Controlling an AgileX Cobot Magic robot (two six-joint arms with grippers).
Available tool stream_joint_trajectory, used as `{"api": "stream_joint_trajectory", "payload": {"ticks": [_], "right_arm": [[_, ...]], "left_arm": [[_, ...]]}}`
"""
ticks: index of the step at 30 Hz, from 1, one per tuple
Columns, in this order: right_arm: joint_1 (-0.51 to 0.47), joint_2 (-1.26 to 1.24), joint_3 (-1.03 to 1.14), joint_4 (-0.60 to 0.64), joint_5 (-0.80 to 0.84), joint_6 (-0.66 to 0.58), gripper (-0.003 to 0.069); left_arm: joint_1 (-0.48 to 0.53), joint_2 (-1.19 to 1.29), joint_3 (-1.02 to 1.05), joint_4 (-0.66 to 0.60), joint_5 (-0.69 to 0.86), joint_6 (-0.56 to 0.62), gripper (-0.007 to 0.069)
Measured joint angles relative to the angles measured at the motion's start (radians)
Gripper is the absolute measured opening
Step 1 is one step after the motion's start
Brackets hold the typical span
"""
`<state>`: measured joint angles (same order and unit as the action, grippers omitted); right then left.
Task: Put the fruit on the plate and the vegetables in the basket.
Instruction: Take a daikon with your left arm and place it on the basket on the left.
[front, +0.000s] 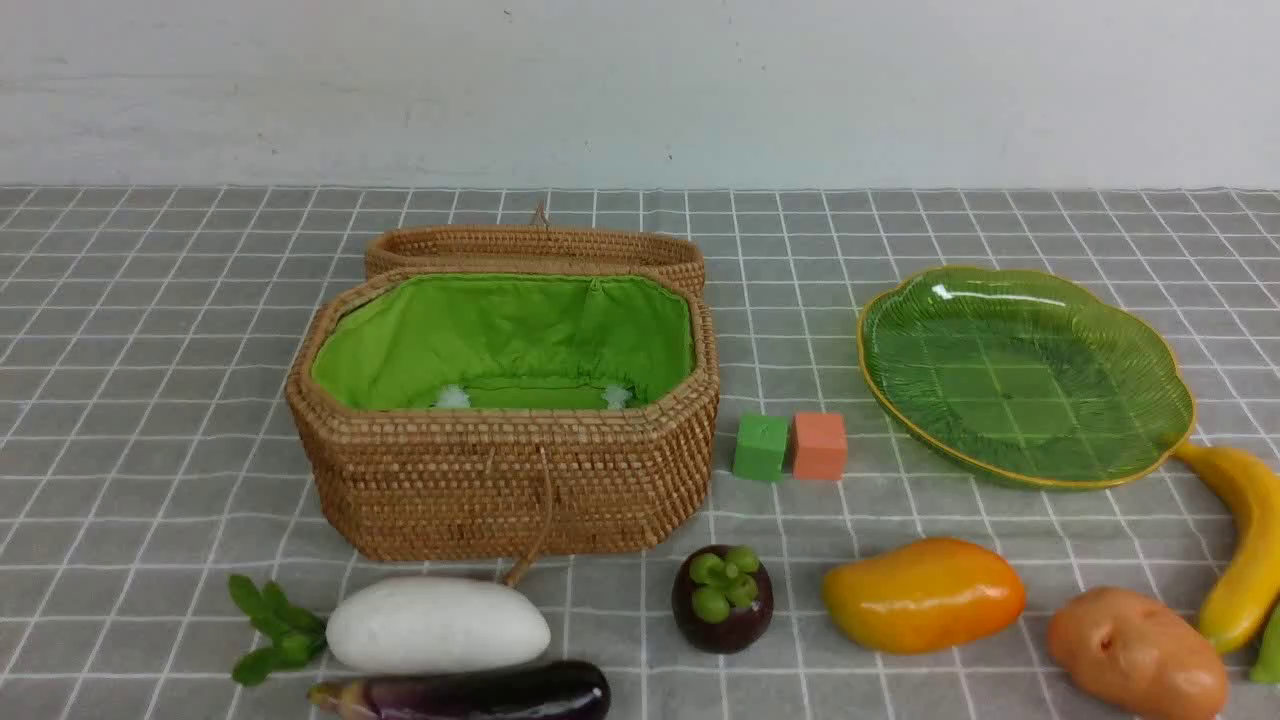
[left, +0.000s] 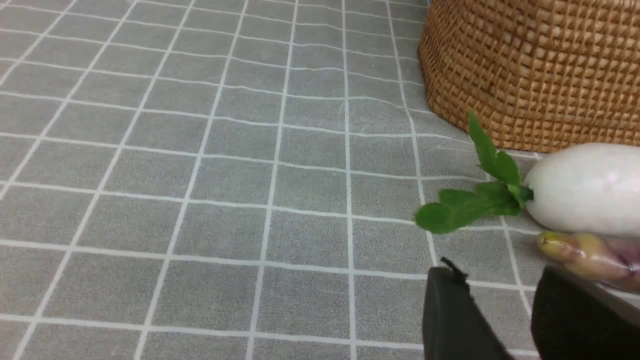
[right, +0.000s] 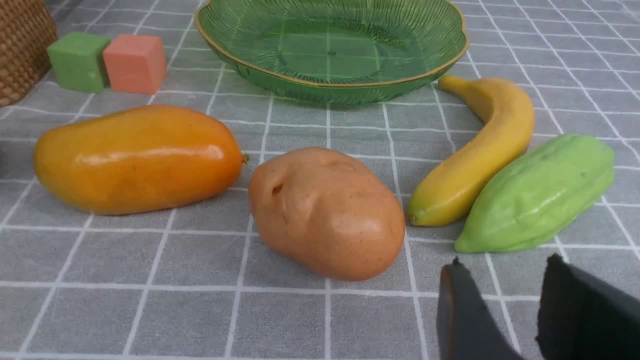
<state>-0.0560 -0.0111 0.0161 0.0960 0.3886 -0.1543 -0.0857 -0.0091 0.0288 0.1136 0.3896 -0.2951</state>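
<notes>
The open woven basket (front: 500, 480) with green lining stands left of centre, empty. The empty green glass plate (front: 1020, 370) is at the right. In front lie the white radish (front: 437, 623), eggplant (front: 480, 692), mangosteen (front: 722, 598), mango (front: 922, 594), potato (front: 1135, 652), banana (front: 1245, 550) and a green vegetable (right: 537, 192). Neither gripper shows in the front view. My left gripper (left: 500, 280) is open and empty, close to the eggplant's stem (left: 580, 254) and the radish (left: 585, 187). My right gripper (right: 502, 272) is open and empty, just short of the green vegetable and beside the potato (right: 325, 212).
A green cube (front: 760, 447) and an orange cube (front: 820, 445) sit between the basket and the plate. The basket's lid (front: 535, 248) lies behind it. A grey checked cloth (front: 150, 400) covers the table.
</notes>
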Motion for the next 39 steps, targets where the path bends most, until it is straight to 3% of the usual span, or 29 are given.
{"api": "stream_joint_trajectory", "payload": {"ticks": [26,33,39], "right_arm": [[0.000,0.000,0.000,0.000,0.000,0.000,0.0241],[0.000,0.000,0.000,0.000,0.000,0.000,0.0241],[0.000,0.000,0.000,0.000,0.000,0.000,0.0241]], "left_arm": [[0.000,0.000,0.000,-0.039,-0.053,0.000,0.0239],[0.000,0.000,0.002,-0.042,-0.245,-0.009,0.0239],[0.000,0.000,0.002,-0.103,-0.480,-0.111,0.0239]]}}
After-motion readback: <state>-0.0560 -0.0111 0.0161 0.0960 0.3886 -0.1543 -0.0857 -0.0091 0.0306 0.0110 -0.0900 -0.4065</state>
